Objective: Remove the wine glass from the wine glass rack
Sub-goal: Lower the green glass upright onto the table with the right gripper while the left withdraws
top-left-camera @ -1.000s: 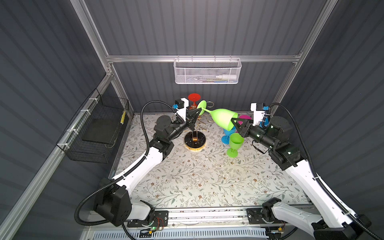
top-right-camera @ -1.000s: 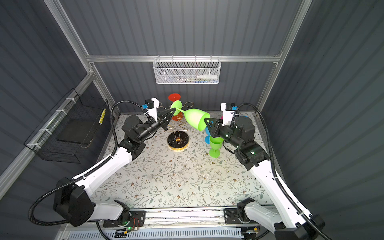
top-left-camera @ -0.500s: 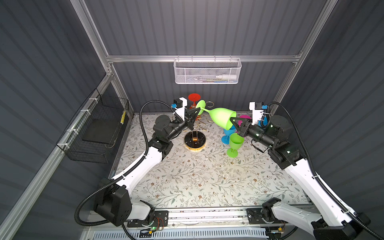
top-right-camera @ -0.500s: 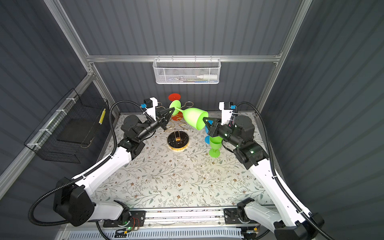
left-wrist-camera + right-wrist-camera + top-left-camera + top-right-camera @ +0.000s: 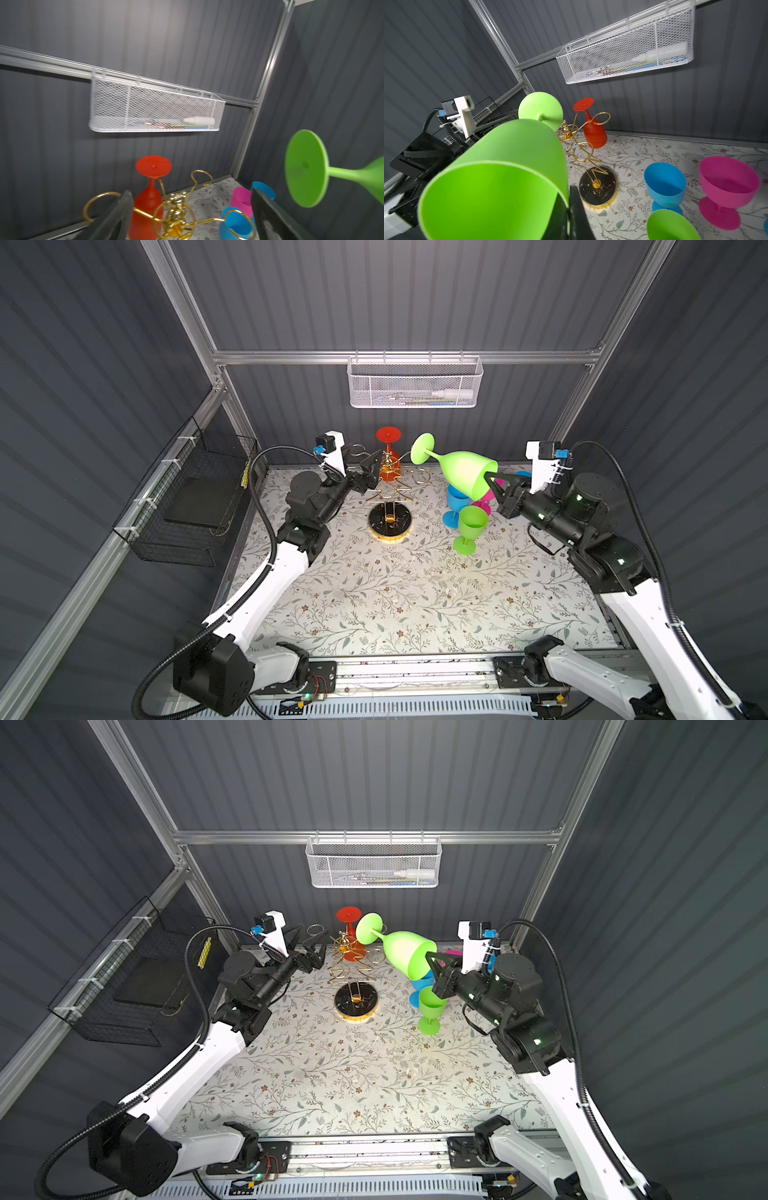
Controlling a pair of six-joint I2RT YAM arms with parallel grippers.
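The wine glass rack (image 5: 390, 519) stands far back on the table (image 5: 395, 597), left of the standing glasses (image 5: 469, 524).

Both top views: taken from high above table (image 5: 374, 605) at 6 o'clock, tilted down toward back wall (image 5: 395, 302) at 12 o'clock; whole scene covered, nearly same field shared.
Left wrist view: taken close beside wine glass rack (image 5: 176, 209) from 9 o'clock side, aimed upward at white mesh basket (image 5: 153, 112).
Right wrist view: taken from 3 o'clock side, very near lime wine glass (image 5: 500, 166), aimed toward 10 o'clock.
Rack, basket, red glass (image 5: 147, 199) shared by all four.
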